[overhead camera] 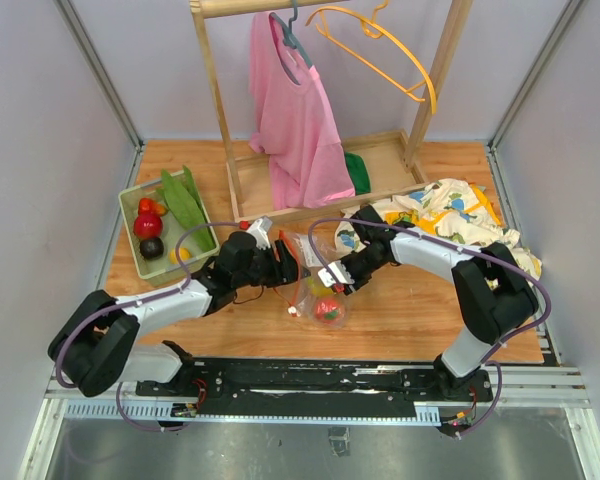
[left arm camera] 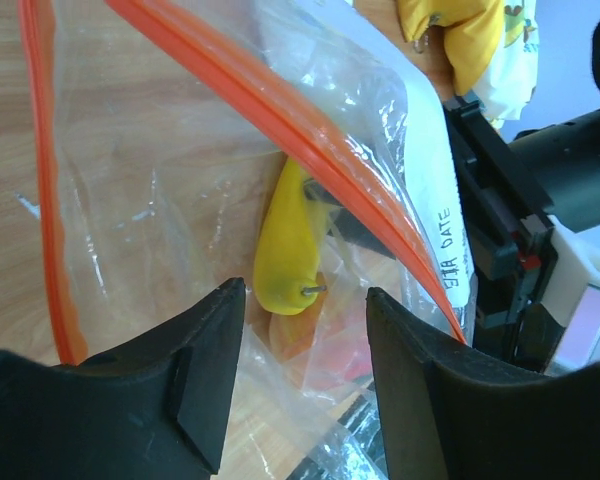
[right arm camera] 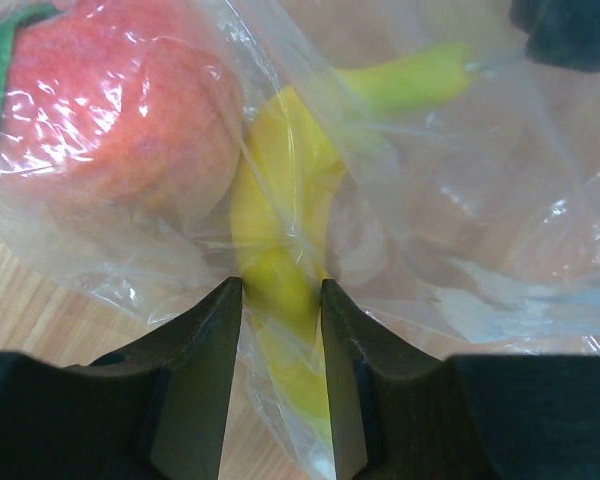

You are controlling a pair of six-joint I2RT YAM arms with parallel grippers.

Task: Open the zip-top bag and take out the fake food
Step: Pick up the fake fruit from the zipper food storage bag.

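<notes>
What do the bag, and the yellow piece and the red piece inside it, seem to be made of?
The zip-top bag: thin clear plastic film, glossy; it crinkles and is see-through. The yellow piece: probably hard moulded plastic, smooth with a soft shine. The red piece: looks like plastic or foam, rather matte, but the film blurs its surface.
</notes>
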